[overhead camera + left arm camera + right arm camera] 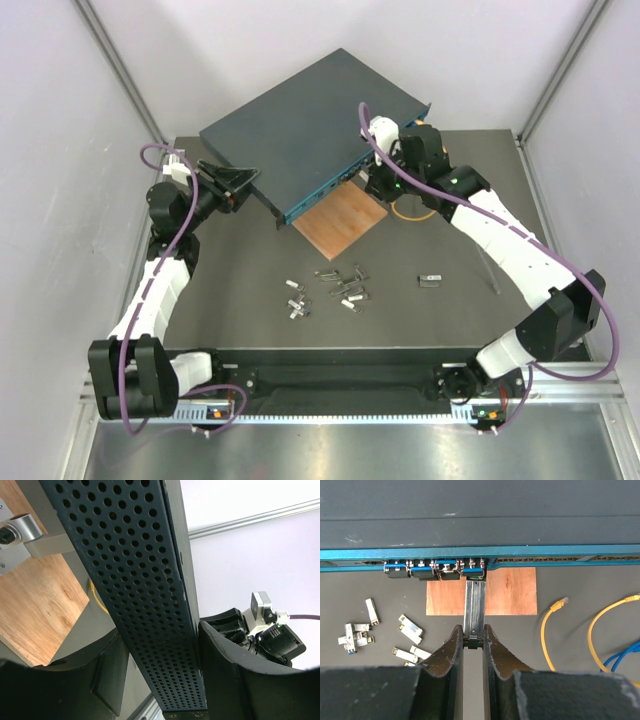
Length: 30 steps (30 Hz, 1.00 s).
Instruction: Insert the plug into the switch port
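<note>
A dark, matte table (220, 300) carries the switch (300, 125), a large flat rectangular box of blue-grey sheet metal set at an angle at the far middle. Its narrow teal front face (570, 552) is turned toward the right arm. One side wall (145, 580) is punched all over with small round holes. That wall is clamped between the black, rounded fingers of the left gripper (160, 645), whose pads appear pressed against it on both sides, with the jaws at a middling width.

A thin square board (345, 220) of reddish-brown grained wood lies flat just before the teal face. Two yellow cables (547, 630) and a blue cable (620, 660) are curled on the table to its right.

The plug (474, 602), a slim rectangular bar of brushed metal, is pinched narrowly at its rear end by the right gripper (473, 632). Its front end is met by the row of sockets, beside three blue-tabbed units; how deep it is seated cannot be told.

Small loose metal modules (335, 290) are scattered on the table nearer the arms
</note>
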### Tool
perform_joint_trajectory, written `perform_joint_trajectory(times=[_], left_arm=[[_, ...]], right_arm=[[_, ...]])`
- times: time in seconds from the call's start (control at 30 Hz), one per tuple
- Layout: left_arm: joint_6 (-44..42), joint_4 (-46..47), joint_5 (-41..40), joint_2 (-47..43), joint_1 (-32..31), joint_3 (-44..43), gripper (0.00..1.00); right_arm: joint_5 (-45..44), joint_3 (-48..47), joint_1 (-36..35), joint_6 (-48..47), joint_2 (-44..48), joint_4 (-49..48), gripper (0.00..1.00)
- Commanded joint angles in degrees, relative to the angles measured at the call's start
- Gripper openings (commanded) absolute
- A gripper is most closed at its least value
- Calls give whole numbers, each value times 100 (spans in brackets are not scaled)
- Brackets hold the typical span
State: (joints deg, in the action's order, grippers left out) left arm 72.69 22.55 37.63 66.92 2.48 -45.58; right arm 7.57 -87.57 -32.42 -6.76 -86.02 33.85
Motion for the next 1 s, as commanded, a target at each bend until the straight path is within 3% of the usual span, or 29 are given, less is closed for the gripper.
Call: perform_joint_trajectory(times=[0.0, 0.97], left_arm=[[-334, 180, -45, 6, -107, -118, 20], [-378, 136, -36, 41, -107, -135, 18]], right_arm=[[-81, -348, -97, 96, 50, -300, 0], [332, -471, -97, 105, -187, -502, 0]])
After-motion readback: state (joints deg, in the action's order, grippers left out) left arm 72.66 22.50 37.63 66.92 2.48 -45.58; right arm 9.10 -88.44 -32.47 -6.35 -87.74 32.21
